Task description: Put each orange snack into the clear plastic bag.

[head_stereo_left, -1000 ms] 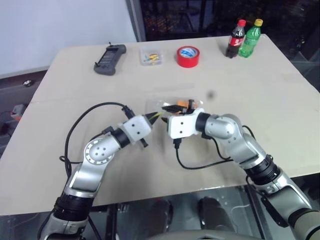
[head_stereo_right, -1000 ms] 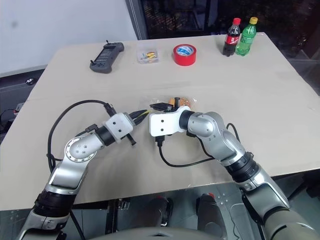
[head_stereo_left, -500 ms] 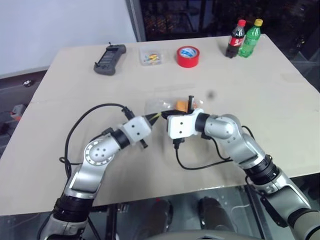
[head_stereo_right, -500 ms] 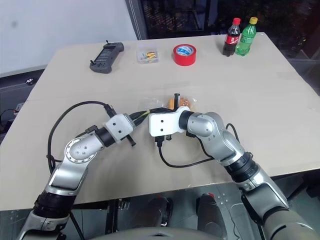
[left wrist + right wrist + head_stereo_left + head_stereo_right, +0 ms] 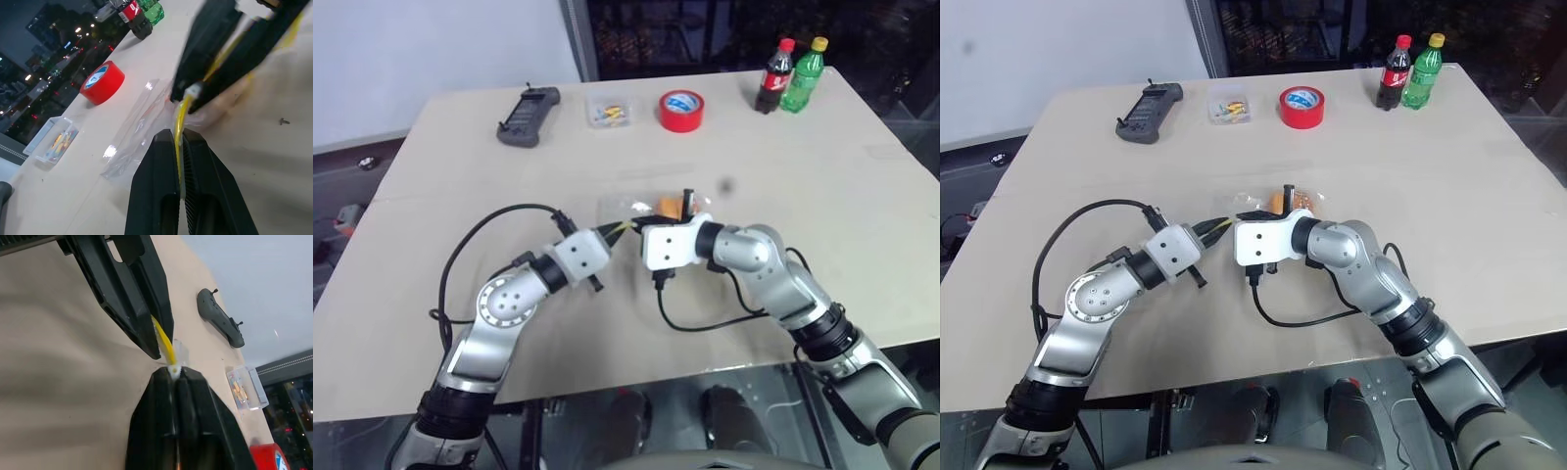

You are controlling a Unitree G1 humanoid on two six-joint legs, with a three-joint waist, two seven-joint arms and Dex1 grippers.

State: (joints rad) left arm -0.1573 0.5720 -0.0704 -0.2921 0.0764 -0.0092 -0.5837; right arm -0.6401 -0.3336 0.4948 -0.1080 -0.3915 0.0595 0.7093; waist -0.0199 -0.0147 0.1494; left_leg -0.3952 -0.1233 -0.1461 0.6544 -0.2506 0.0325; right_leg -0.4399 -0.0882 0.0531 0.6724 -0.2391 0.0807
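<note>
My left hand (image 5: 180,147) is clenched on the yellow zip strip (image 5: 179,128) of the clear bag (image 5: 641,208), and my right hand (image 5: 173,377) pinches the same strip just beside it — the two sets of fingers nearly meet at the bag's mouth. The bag sits mid-bench (image 5: 862,186), with an orange snack (image 5: 670,206) at it; I cannot tell whether the snack is fully inside. Along the far edge of the bench I see a red tape roll (image 5: 681,110), a small clear box (image 5: 609,111), a black controller (image 5: 528,116) and two bottles (image 5: 791,74).
</note>
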